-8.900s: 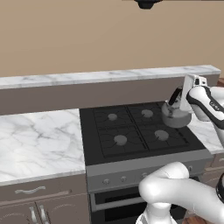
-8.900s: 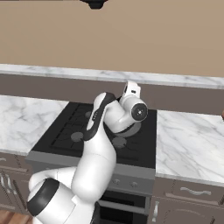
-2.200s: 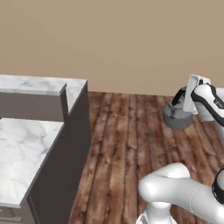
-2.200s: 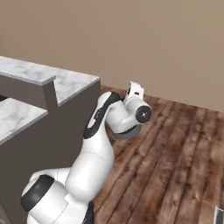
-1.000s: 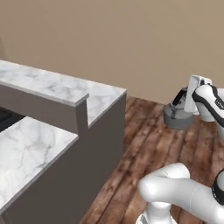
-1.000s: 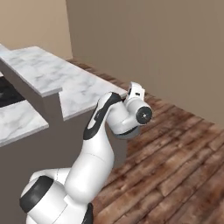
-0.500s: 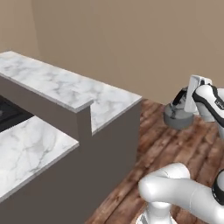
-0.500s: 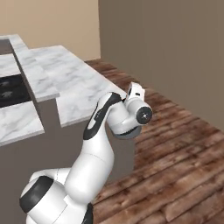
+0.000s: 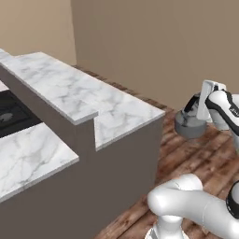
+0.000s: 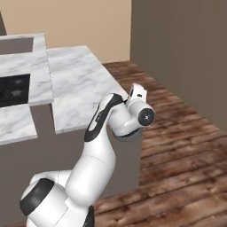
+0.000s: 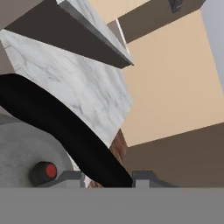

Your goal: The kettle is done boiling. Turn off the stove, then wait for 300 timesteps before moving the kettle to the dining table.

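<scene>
- Jaws (image 11: 108, 178) are gripping the kettle (image 9: 190, 122) by its black handle (image 11: 61, 131), carrying it above wood floor (image 9: 205, 158); a swinging kettle might slip out
- Marble worktop (image 9: 100, 109) is lying near; the kettle could be clipping its corner

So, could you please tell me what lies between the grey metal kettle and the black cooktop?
In the left base view, the raised marble ledge and the lower marble slab lie between the grey metal kettle and the black cooktop.
</scene>
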